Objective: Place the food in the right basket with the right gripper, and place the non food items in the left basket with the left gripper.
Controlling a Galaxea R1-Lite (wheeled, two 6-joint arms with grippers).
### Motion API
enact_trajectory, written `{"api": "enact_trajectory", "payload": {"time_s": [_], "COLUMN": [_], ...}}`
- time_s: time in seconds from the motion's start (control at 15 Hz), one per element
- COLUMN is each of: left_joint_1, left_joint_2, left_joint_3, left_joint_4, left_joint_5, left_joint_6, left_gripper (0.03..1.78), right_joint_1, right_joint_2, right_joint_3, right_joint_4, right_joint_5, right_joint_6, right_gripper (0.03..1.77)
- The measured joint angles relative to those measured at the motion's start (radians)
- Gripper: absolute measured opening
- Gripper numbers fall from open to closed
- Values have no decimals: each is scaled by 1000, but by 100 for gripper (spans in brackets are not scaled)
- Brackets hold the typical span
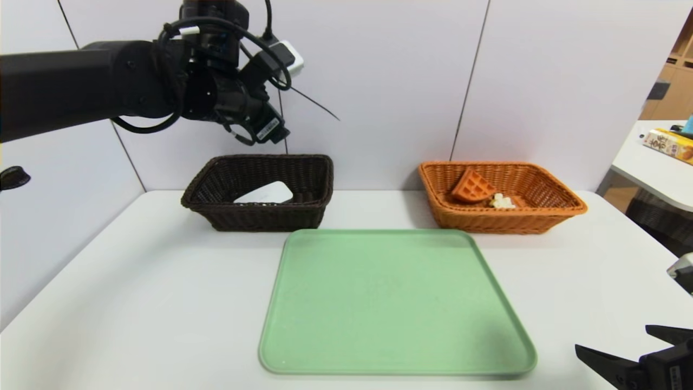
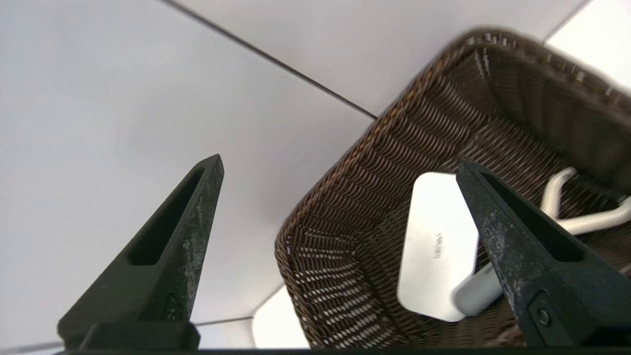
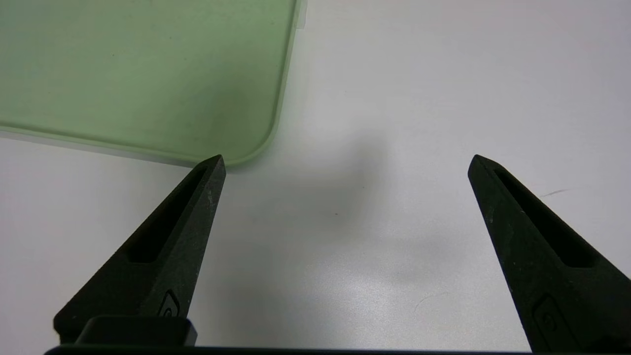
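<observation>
While the flat white rounded-corner card lies inside the dark brown woven wicker basket, a white plastic forked piece and a short white cylinder rest in there with it, the cylinder lying against the card's edge. This basket stands toward the table's far edge on the left side, just beyond the far left corner of the pale green square plastic tray.

Level with it on the right of the far edge sits the orange woven wicker basket, holding an orange-brown waffle wedge that leans against its back wall and a small pale lumpy food piece just beside the waffle. The tray's bare surface occupies the middle of the white table, reaching almost to the near edge.

Above the brown basket hangs the left gripper, its two black pointed fingers spread wide with nothing between them, pointing forward over the basket's far rim toward the wall. Near the table's near right corner, the right gripper is parked low over bare tabletop just off the tray's near right corner, its fingers likewise wide apart and holding nothing.
</observation>
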Motion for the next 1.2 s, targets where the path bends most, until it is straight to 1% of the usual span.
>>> {"api": "enact_trajectory", "payload": {"time_s": [0.13, 0.27, 0.4, 0.53, 0.73, 0.87, 1.0, 1.2], "left_joint_1": [-6, -6, -3, 3, 26, 47, 64, 109], "left_joint_2": [-47, -109, -207, -315, -522, -670, -819, -1006], "left_joint_3": [14, 53, 157, 311, 577, 727, 861, 1007], "left_joint_4": [14, 45, 73, 79, 80, 80, 83, 90], "left_joint_5": [30, 43, 51, 55, 56, 56, 57, 59], "left_joint_6": [-103, -190, -282, -342, -397, -422, -438, -458], "left_gripper": [167, 167, 168, 169, 169, 169, 169, 169], "right_joint_1": [0, -1, -1, -1, -11, -14, -36, -92], "right_joint_2": [-1, -2, -2, -3, -6, -6, -4, -5], "right_joint_3": [0, -1, -2, -1, -8, -17, -29, -63], "right_joint_4": [1, 0, 0, -1, 1, 1, -1, -1], "right_joint_5": [-1, -3, -33, -41, -45, -61, -70, -76], "right_joint_6": [0, 0, 0, 0, -1, -4, -13, -15], "right_gripper": [170, 170, 170, 170, 170, 170, 170, 170]}}
